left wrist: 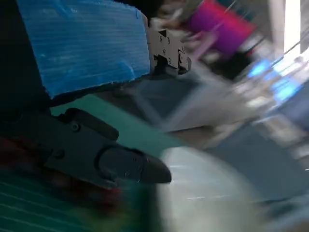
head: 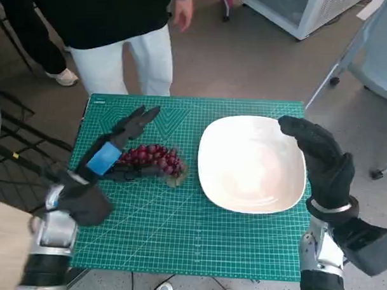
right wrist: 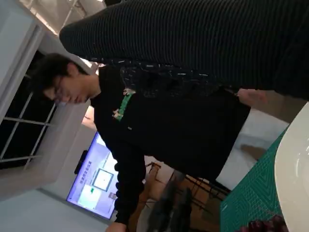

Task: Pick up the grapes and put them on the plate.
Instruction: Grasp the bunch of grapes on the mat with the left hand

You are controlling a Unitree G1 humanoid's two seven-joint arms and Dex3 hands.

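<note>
A bunch of dark red grapes [head: 153, 159] lies on the green cutting mat [head: 178, 227], just left of the white plate [head: 211, 177]. My left hand [head: 114, 152] is at the bunch's left end, long fingers [head: 142, 116] spread out past the far side of the fruit and a lower finger along its near side; it does not plainly grip anything. The left wrist view is blurred, showing a black finger [left wrist: 130, 166], a reddish smear of grapes [left wrist: 108, 193] and the pale plate [left wrist: 212, 193]. My right hand [head: 320, 156] hovers over the plate's right rim, holding nothing.
A person in a black top and white trousers [head: 130, 60] stands at the table's far edge, also seen in the right wrist view as a person [right wrist: 159, 125]. A chair base [head: 358, 62] and a white cabinet [head: 293, 12] stand on the floor beyond.
</note>
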